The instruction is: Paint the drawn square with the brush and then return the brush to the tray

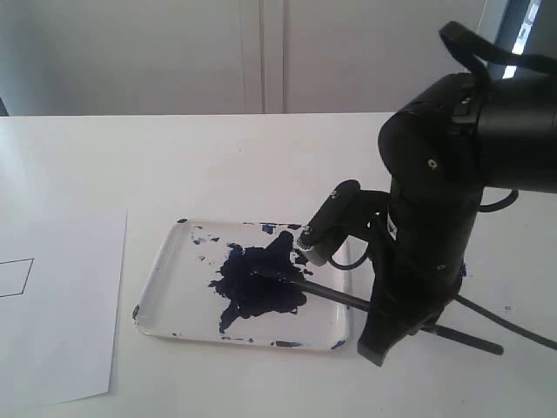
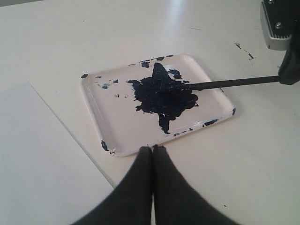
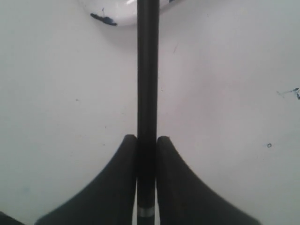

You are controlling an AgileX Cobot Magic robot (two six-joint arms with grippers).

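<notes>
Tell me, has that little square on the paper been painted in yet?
Not yet. The drawn square is an empty outline on white paper, while the brush tip sits in the tray paint.

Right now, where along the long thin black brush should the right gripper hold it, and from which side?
Hold the bare handle outside the shallow white tray, where the right gripper already clamps it, not the tip. The long thin black brush lies low and nearly flat, its tip in the blue-black paint blot, the handle crossing the rim toward the robot's right. Come from above, fingers on either side of the shaft.
</notes>
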